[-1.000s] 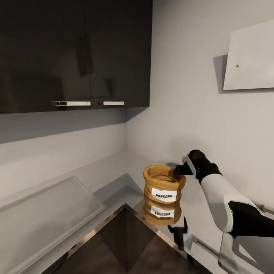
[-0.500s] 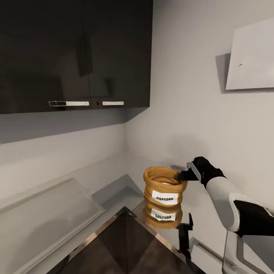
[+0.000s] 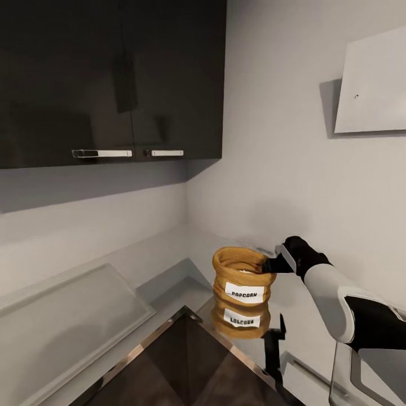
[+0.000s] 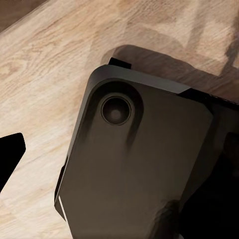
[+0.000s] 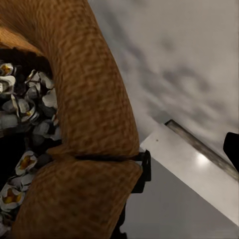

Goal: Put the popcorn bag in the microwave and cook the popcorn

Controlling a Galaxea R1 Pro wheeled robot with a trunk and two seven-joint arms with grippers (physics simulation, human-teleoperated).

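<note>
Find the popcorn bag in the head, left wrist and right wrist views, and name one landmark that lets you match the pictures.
Head view: popcorn bag stands on the countertop at lower centre, right gripper at its rim.
Left wrist view: wood floor and a dark part of the robot, no bag.
Right wrist view: its rolled rim runs close up, popcorn inside.
Shared landmark: the rolled rim.

"POPCORN" on the popcorn bag (image 3: 242,279) label
</note>
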